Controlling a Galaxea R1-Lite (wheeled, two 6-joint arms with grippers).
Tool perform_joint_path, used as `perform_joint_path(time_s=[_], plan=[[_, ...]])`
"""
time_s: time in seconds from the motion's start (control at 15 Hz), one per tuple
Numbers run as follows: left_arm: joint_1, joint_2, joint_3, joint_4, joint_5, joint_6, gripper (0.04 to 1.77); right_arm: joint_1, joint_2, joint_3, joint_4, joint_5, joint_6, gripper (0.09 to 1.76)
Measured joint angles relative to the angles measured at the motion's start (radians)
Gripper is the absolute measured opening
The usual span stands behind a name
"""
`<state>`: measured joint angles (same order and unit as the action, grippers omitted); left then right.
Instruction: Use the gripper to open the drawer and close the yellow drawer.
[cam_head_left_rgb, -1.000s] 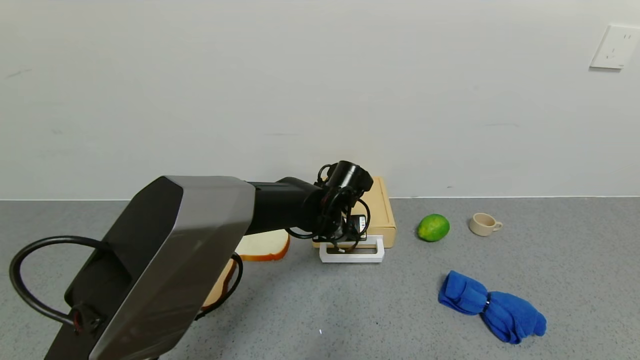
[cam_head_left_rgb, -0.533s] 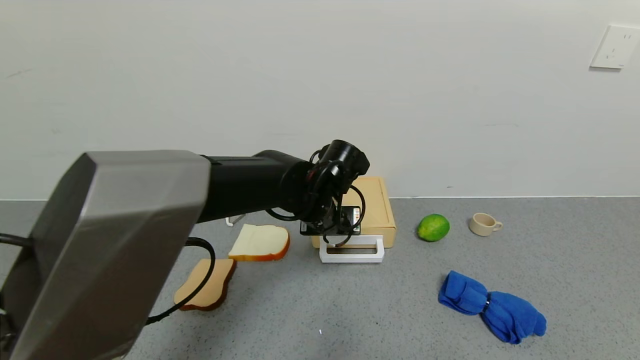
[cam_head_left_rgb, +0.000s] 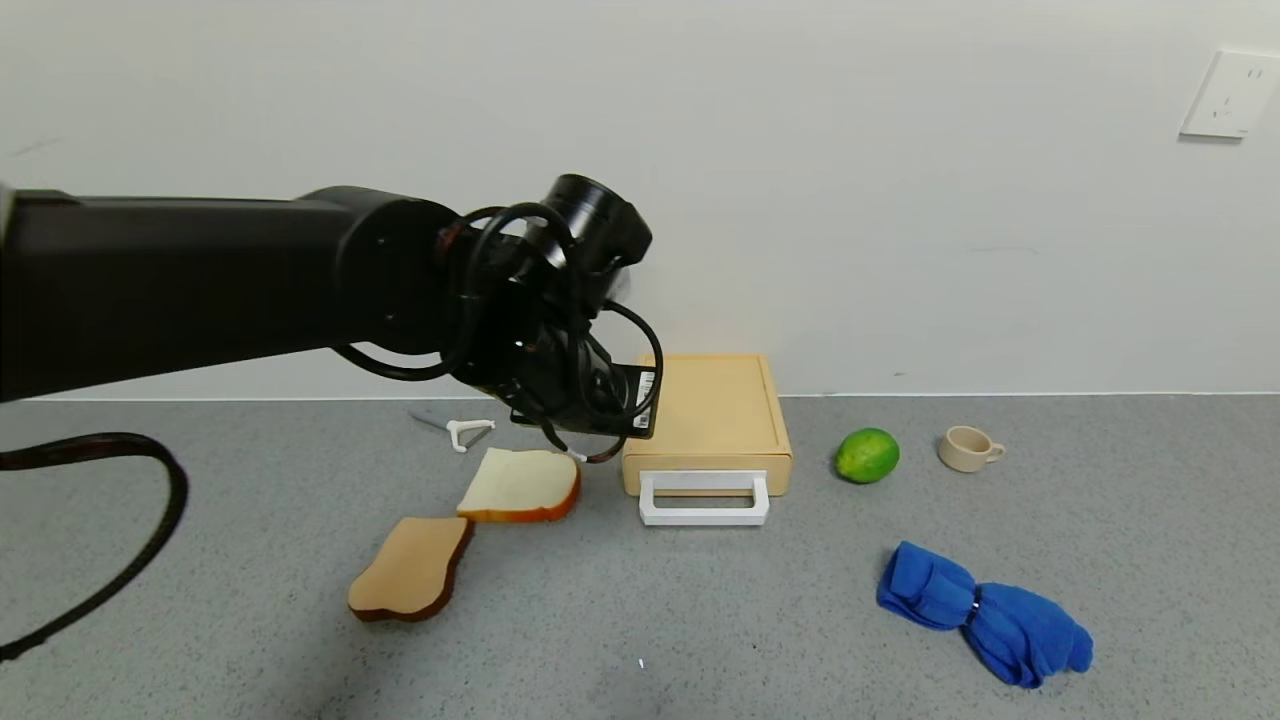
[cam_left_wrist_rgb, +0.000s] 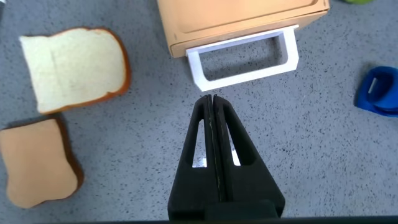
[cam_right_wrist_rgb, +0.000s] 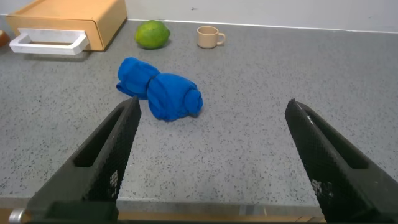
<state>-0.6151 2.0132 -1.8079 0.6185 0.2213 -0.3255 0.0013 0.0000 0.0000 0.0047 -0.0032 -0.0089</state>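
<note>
Lifted up and away from the drawer (cam_head_left_rgb: 708, 420) is the left pincer (cam_left_wrist_rgb: 213, 102), pressed together, so the closing looks done.

a: the left arm (cam_head_left_rgb: 200, 280) is running off the head view's left edge, so its base isn't showing. its wrist and cables are covering the left gripper (cam_left_wrist_rgb: 213, 102) there, and they are hiding a back corner of the drawer (cam_head_left_rgb: 708, 420) too.

b: and the wrist views?

a: in the left wrist view the drawer's rear is being cut by the top edge, and the blue cloth (cam_left_wrist_rgb: 379, 92) by the side edge. the right gripper (cam_right_wrist_rgb: 214, 124) is showing only its two fingers, both running out of the picture below. the small white tool (cam_head_left_rgb: 462, 432) by the wall is staying too small to name.
</note>
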Motion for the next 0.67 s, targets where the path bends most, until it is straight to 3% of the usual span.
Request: perform_joint_path(time_s=[0.2, 0.53, 0.6, 0.67], plan=[[0.042, -0.139, 0.144, -0.061, -0.078, 0.070, 0.11, 0.000, 0.000, 0.000, 0.000, 0.000, 0.000, 1.71], [0.117, -0.360, 0.430, -0.197, -0.256, 0.197, 0.11, 0.000, 0.000, 0.000, 0.000, 0.000, 0.000, 1.71], [0.128, -0.390, 0.476, -0.250, -0.277, 0.208, 0.19, 0.000, 0.000, 0.000, 0.000, 0.000, 0.000, 1.71], [0.137, -0.415, 0.519, -0.300, -0.293, 0.215, 0.38, 0.000, 0.000, 0.000, 0.000, 0.000, 0.000, 1.71]])
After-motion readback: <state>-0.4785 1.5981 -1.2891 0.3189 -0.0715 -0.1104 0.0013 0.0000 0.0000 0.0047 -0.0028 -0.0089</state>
